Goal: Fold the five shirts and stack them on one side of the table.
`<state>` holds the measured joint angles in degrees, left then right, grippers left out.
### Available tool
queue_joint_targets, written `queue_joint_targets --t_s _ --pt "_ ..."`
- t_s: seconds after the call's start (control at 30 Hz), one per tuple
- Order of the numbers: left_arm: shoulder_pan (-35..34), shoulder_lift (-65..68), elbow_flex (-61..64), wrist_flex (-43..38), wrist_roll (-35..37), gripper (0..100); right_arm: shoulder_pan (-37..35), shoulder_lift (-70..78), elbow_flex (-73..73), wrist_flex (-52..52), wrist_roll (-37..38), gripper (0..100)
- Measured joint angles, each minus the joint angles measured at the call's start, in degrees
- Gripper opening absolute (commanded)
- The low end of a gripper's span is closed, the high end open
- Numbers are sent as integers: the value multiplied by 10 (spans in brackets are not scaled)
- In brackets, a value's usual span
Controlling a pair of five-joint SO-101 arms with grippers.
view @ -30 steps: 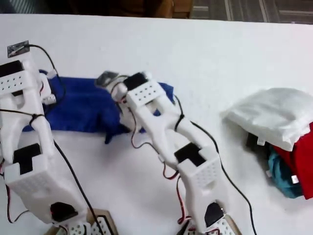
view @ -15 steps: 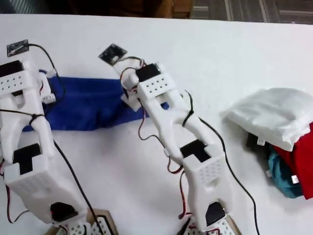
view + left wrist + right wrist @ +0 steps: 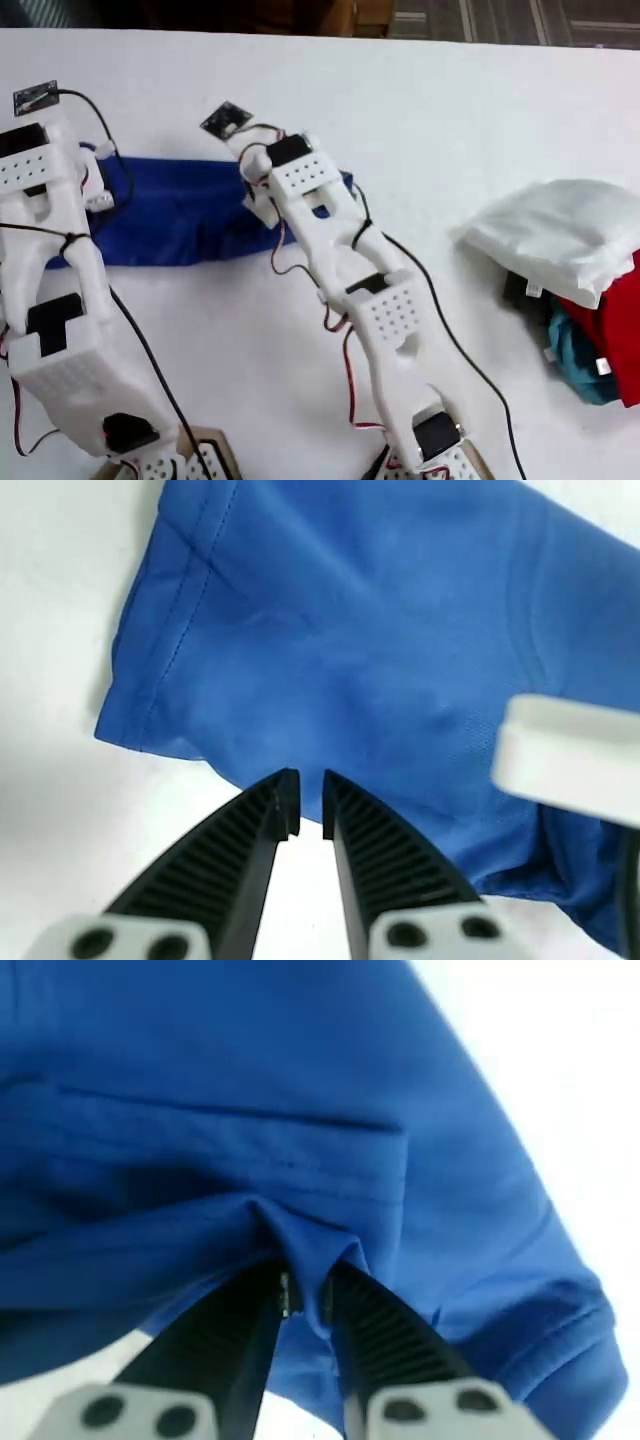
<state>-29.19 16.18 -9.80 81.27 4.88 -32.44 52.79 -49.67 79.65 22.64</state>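
Note:
A blue shirt (image 3: 180, 215) lies in a long flat band across the left half of the white table (image 3: 430, 130). My left gripper (image 3: 98, 200) is at the band's left end. In the left wrist view, my left gripper (image 3: 305, 805) is slightly open, and the blue shirt lies beyond its tips. My right gripper (image 3: 262, 205) is near the band's right end. It is shut on a bunched fold of the blue shirt (image 3: 250, 1090), which rises between the fingertips of the right gripper (image 3: 303, 1295).
At the right edge lies a loose pile of shirts: a white one (image 3: 560, 235) on top, a red one (image 3: 620, 330) and a teal one (image 3: 575, 355) under it. Bare tabletop lies between the arms and the pile.
The right arm carried its part of the shirt toward the far side, then shifted slightly left. The hanging flap at the front is gone and the band lies flatter. The left arm kept still.

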Motion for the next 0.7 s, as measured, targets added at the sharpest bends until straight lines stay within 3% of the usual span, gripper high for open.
queue_joint_targets --t_s 0.3,0.7 --pt "0 0 0 0 0 72 -1 104 -180 79 0 354" --pt "0 0 0 0 0 72 0 137 -302 74 -1 374"
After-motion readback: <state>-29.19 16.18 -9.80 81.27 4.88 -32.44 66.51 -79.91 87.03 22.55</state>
